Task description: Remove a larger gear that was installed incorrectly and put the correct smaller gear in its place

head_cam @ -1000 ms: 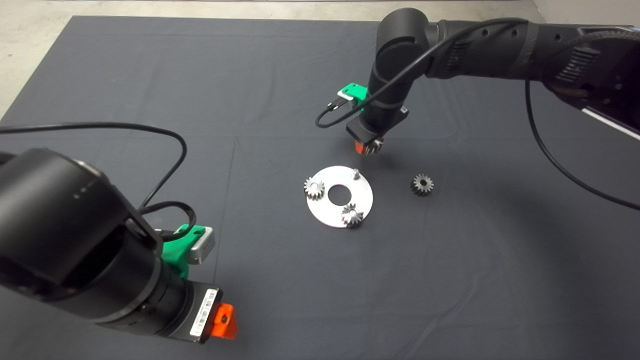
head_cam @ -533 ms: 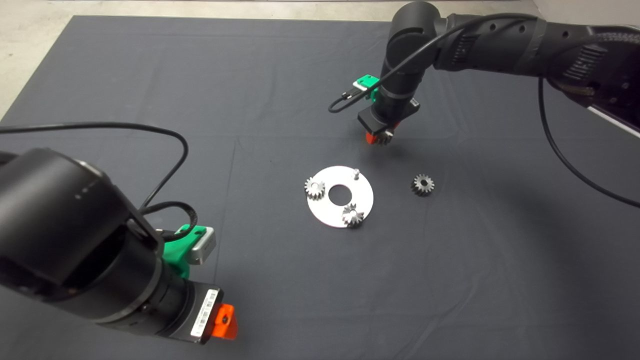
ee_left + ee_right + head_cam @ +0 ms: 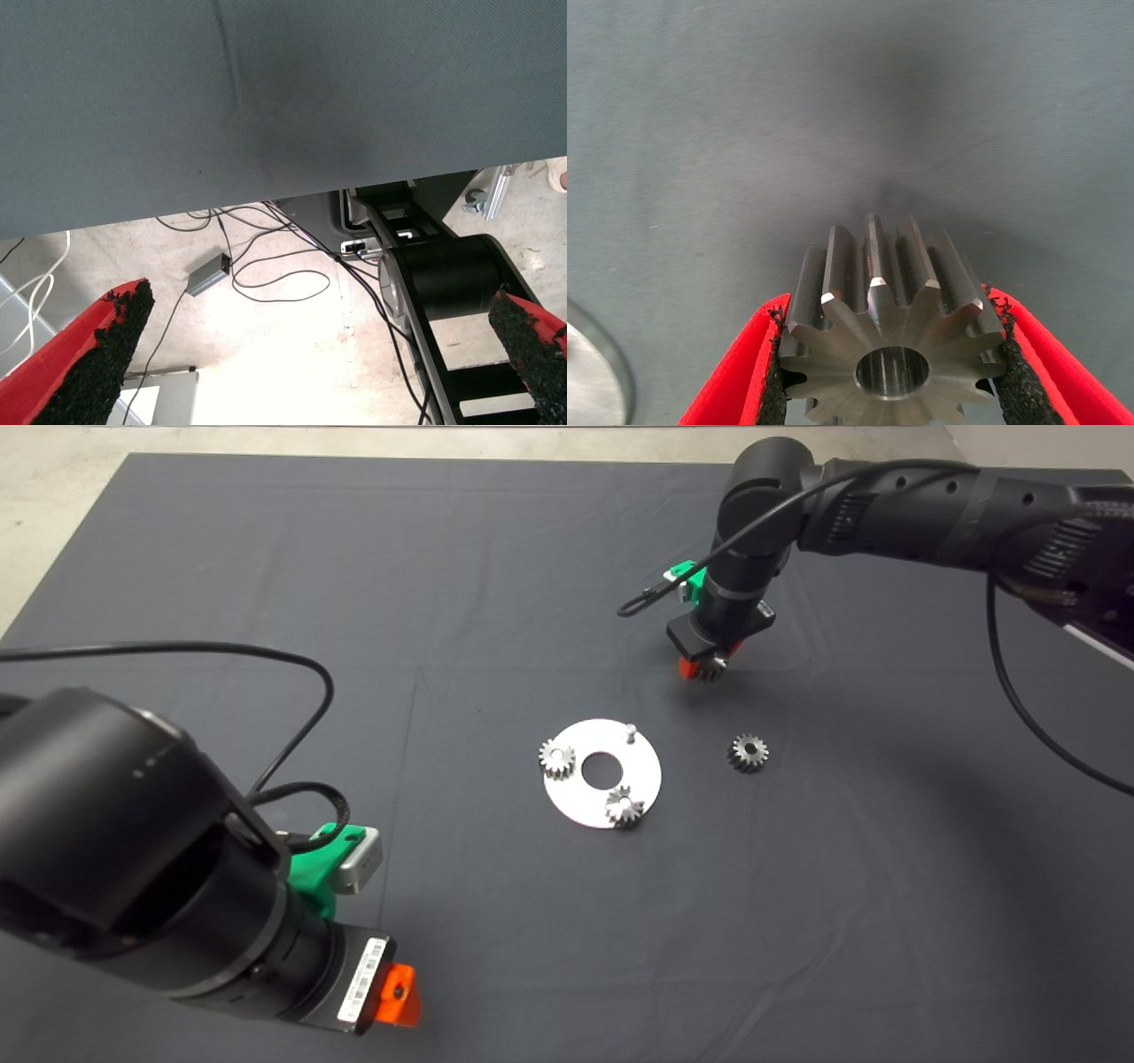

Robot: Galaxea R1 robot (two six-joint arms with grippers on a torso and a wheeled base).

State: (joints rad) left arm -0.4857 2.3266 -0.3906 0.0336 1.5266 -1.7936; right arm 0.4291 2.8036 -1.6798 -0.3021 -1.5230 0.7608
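My right gripper [image 3: 706,669] hovers over the mat behind and to the right of the round silver plate [image 3: 576,802], shut on the larger gear [image 3: 877,301]. The gear's long pointed teeth sit between the red fingers [image 3: 744,372]. The smaller gear [image 3: 749,752], dark with short teeth, lies flat on the mat to the right of the plate. On the plate, one peg [image 3: 630,732] at the back stands bare. My left gripper [image 3: 399,996] waits open at the lower left, holding nothing.
The plate carries a pale short-toothed gear [image 3: 557,758] on its left and a star-like gear [image 3: 625,807] at its front. The left wrist view looks past the mat edge [image 3: 266,190] to the floor with cables.
My right gripper has carried the larger gear to the right and farther back, away from the plate's bare peg. The left arm has not moved.
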